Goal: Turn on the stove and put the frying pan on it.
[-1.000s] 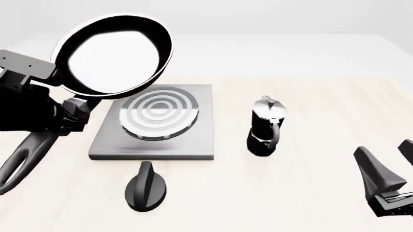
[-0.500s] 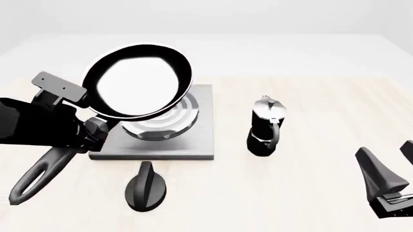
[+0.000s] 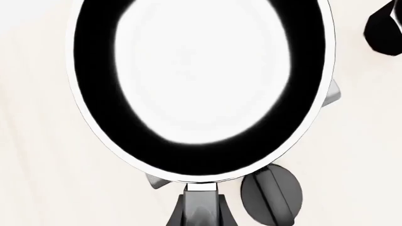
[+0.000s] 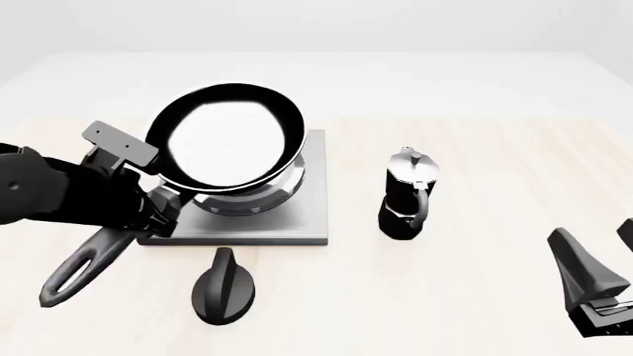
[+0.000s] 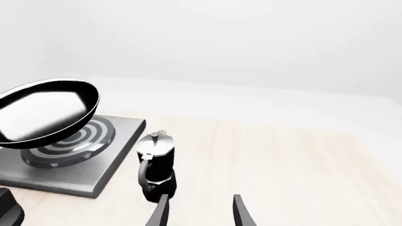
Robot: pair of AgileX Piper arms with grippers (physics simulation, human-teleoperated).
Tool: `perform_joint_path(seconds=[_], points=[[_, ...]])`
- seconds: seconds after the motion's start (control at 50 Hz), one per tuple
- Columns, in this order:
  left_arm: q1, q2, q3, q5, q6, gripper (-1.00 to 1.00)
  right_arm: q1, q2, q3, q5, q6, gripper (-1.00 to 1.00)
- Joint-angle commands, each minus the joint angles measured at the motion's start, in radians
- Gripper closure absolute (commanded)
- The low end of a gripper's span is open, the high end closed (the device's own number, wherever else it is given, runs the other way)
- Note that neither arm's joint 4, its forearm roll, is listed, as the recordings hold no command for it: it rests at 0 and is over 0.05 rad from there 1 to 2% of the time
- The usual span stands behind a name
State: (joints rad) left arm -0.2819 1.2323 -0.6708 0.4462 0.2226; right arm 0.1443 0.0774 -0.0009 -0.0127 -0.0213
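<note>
1. Step in hand, as judged: carrying the frying pan (image 4: 233, 136) over the stove (image 4: 240, 211), ahead of setting it down.
2. Left gripper (image 4: 153, 210) closed on the frying pan's handle (image 4: 84, 265), near the bowl; fingers themselves mostly hidden behind the arm.
3. Frying pan held in the air, tilted, above the burner rings (image 5: 69, 146) and clear of them in the right wrist view; bowl covering most of the slab in the left wrist view.
4. Right gripper (image 5: 199, 212) parked near and right, jaws apart, holding nothing.
5. Knob (image 4: 224, 288) on the table just near of the stove, ridge pointing roughly far-near; on or off cannot be told.
6. Moka pot (image 4: 407, 194) upright, right of the stove, apart from it.
7. Next move, as judged: levelling the pan, lowering it centred on the rings, then letting go of the handle; keeping the bowl left of the moka pot.
</note>
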Motion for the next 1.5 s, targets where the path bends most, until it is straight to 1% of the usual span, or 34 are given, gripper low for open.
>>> perform_joint_path(seconds=[0.02,0.38,0.46,0.56,0.58,0.7,1.06,1.08,1.1,1.32,1.5], points=[[-0.002,0.042,-0.014,-0.049,0.023,1.0,-0.007,-0.011,0.001,0.011,0.0,-1.0],[-0.009,0.109,-0.011,-0.101,0.023,1.0,-0.015,-0.005,0.0,0.013,-0.002,-1.0],[0.002,0.133,-0.007,-0.118,0.04,1.0,-0.015,-0.004,0.0,0.012,-0.002,-1.0],[0.003,0.148,-0.009,-0.127,0.039,1.0,-0.019,-0.01,0.0,0.018,-0.002,-1.0],[0.01,0.155,-0.006,-0.133,0.052,1.0,-0.019,-0.012,0.0,0.021,-0.001,-1.0],[0.007,0.175,0.001,-0.15,0.051,1.0,-0.02,-0.023,0.0,0.033,0.0,-1.0],[-0.001,0.197,0.017,-0.176,0.053,1.0,-0.025,-0.036,0.0,0.047,0.001,-1.0],[-0.006,0.197,0.017,-0.176,0.046,1.0,-0.025,-0.035,0.0,0.046,0.001,-1.0],[-0.002,0.201,0.018,-0.18,0.054,1.0,-0.025,-0.034,0.0,0.045,0.0,-1.0],[-0.007,0.223,0.021,-0.198,0.05,1.0,-0.026,-0.02,0.001,0.033,0.001,-1.0],[0.002,0.251,0.021,-0.218,0.059,1.0,-0.025,-0.013,0.001,0.027,0.0,-1.0]])
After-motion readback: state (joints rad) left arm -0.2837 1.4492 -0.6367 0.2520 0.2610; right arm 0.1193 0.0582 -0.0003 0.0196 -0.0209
